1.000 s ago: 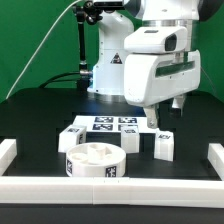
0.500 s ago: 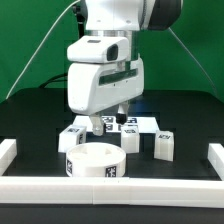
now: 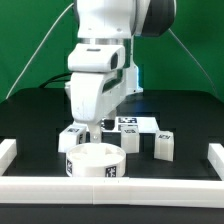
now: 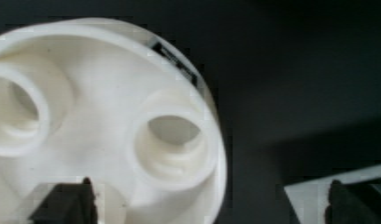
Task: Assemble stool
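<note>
The stool's round white seat (image 3: pixel 93 160) lies at the front, holes up, with a tag on its side. It fills the left half of the wrist view (image 4: pixel 98 110), where two round holes show. My gripper (image 3: pixel 89 128) hangs just above the seat's far edge, open and empty. In the wrist view my gripper (image 4: pixel 213 203) has one dark fingertip (image 4: pixel 71 200) over the seat's inside and the other off beside it. Three white blocky legs lie behind the seat: one on the exterior view's left (image 3: pixel 71 137), one in the middle (image 3: pixel 130 141), one on the right (image 3: pixel 163 144).
The marker board (image 3: pixel 128 123) lies flat behind the legs. A low white wall (image 3: pixel 110 186) runs along the front, with side pieces at both ends. The robot base stands at the back before a green screen.
The arm has swung from the exterior view's right to its left and come down, so the gripper now hangs over the seat's far edge. The parts have not moved.
</note>
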Action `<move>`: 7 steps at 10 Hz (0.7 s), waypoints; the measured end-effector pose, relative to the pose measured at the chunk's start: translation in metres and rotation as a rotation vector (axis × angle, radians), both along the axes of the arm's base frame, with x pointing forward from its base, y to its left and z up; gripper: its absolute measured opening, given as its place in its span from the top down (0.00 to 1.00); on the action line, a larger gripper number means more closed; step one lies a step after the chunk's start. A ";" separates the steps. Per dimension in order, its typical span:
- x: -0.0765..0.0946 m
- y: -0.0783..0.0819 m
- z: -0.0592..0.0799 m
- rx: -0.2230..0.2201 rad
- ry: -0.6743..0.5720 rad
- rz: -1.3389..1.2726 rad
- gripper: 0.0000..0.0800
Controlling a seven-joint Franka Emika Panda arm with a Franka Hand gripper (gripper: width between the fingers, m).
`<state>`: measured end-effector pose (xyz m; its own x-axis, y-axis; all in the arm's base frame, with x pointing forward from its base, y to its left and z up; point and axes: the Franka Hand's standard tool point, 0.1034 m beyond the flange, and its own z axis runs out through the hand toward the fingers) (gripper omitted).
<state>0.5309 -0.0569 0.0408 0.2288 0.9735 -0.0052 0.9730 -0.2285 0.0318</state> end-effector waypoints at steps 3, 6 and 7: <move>0.004 0.000 -0.001 -0.001 0.007 0.012 0.19; 0.002 -0.004 -0.016 0.001 0.017 0.101 0.19; 0.001 -0.004 -0.020 0.002 0.022 0.104 0.19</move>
<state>0.5323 -0.0608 0.0212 0.1260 0.9920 -0.0070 0.9920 -0.1259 0.0101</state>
